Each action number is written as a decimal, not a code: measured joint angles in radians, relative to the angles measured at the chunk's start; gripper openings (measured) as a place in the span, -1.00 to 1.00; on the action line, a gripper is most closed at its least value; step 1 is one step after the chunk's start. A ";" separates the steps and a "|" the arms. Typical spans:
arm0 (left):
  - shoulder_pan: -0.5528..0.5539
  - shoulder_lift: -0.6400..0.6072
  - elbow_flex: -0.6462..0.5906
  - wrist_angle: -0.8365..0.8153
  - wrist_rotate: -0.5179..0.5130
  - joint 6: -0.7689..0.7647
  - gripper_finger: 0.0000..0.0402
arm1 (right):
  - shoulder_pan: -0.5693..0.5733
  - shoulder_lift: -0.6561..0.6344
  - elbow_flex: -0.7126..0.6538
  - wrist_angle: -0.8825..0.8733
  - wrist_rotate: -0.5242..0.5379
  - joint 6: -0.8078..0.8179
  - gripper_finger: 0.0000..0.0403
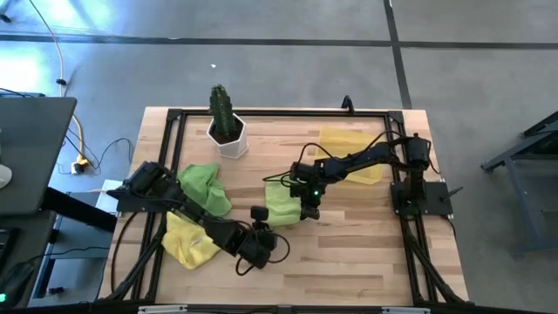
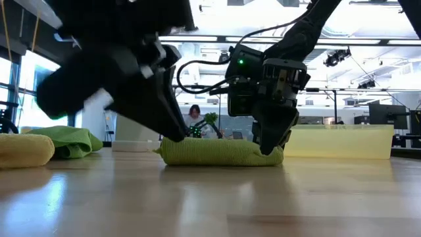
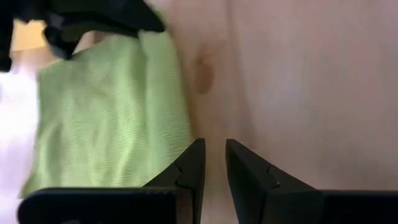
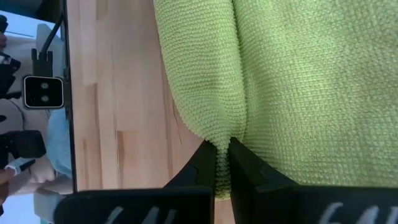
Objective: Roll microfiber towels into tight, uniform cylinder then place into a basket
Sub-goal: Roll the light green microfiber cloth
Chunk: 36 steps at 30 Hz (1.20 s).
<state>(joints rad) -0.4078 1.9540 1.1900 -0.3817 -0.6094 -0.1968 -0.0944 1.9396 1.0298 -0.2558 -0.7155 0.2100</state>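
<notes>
Across the worktop, take the basket at the far right as your landmark: it holds no towel yet, so every placement is left. Beside it toward the centre lies the green towel, partly folded into a flat roll, not a tight cylinder. Well away on the opposite side, a second green towel and the yellow towel sit crumpled and unrolled. Your right gripper is clenched on the central towel's edge; your left gripper, fingers slightly parted and grasping nothing, is moving just beside that towel.
</notes>
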 joint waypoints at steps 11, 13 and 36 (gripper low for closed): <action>0.064 0.006 0.000 -0.042 -0.038 0.000 -0.72 | 0.003 -0.002 0.001 -0.002 0.004 0.000 -1.00; 0.056 0.004 0.000 -0.033 -0.037 -0.001 -0.72 | 0.003 -0.002 0.001 -0.003 0.004 0.000 -1.00; 0.071 -0.003 0.002 -0.075 0.064 -0.106 -0.22 | 0.003 -0.003 0.002 -0.003 0.005 -0.001 -1.00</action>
<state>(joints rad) -0.3369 1.9507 1.1915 -0.4564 -0.5458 -0.3031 -0.0910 1.9362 1.0321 -0.2588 -0.7109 0.2090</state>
